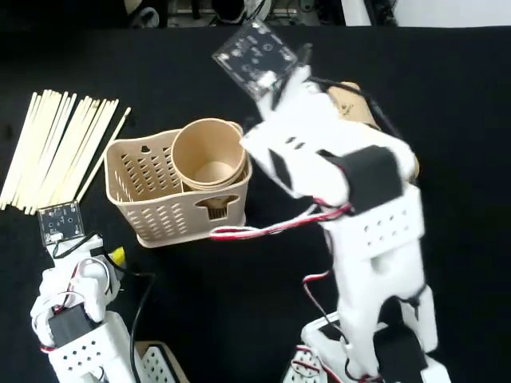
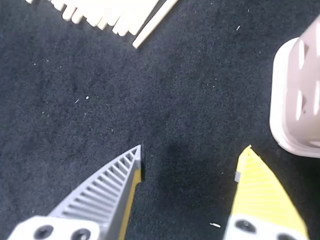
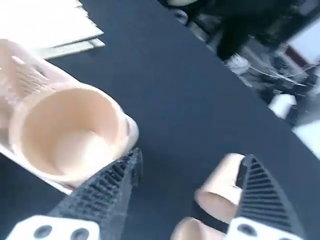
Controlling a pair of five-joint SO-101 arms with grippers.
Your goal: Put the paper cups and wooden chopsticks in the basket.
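Stacked paper cups (image 1: 209, 155) stand in the beige basket (image 1: 156, 207); the right wrist view looks into the top cup (image 3: 70, 135). More paper cups (image 3: 220, 192) lie on the black cloth past the basket, partly behind the right arm (image 1: 351, 104). My right gripper (image 3: 192, 165) is open with nothing in it, held over the cloth between the basket and those loose cups. Wooden chopsticks (image 1: 56, 148) lie in a bundle at the far left. My left gripper (image 2: 192, 155) is open and holds nothing, low over the cloth near the basket's corner (image 2: 300, 100), short of the chopstick ends (image 2: 115, 15).
The table is covered in black cloth. The right arm's white body (image 1: 375, 231) rises over the right half and hides part of it. Cables (image 1: 263, 230) run from it past the basket's front. Clutter lies beyond the far table edge.
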